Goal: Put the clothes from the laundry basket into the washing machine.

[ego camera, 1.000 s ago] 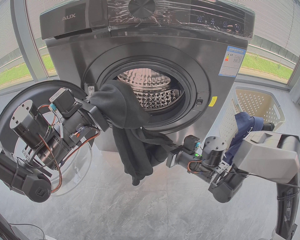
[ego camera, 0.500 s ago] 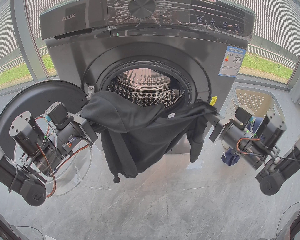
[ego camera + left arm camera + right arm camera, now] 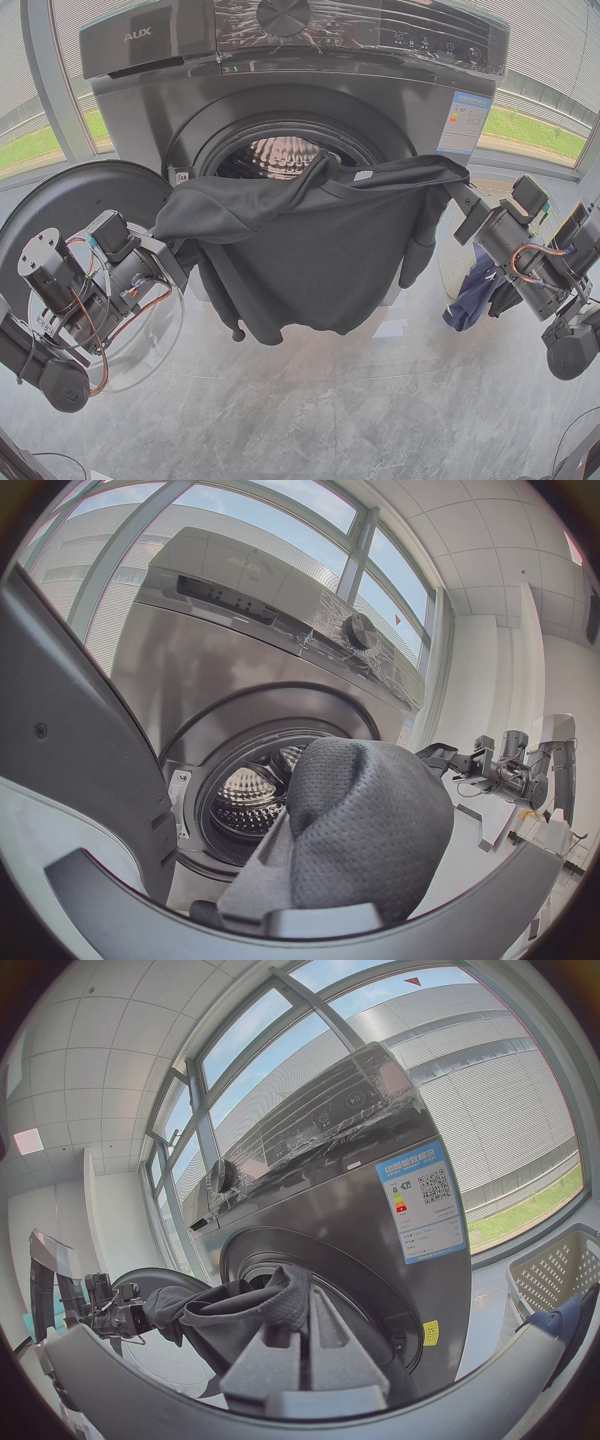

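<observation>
Two clamps hold: my left gripper (image 3: 167, 245) and right gripper (image 3: 461, 195) pinch the black garment (image 3: 331, 250), stretched crosswise before the drum opening (image 3: 275, 153), apparently nearer my left arm.

Dark garment (image 3: 325, 250) screens the lower half of the drum opening (image 3: 275, 153) and covers the fingertips of the left gripper (image 3: 169, 240). Right arm (image 3: 537, 262) masks most of the laundry basket (image 3: 451, 262) and part of the blue garment (image 3: 467, 303). The top of the washing machine (image 3: 156, 119) is cut off at the upper edge.
</observation>
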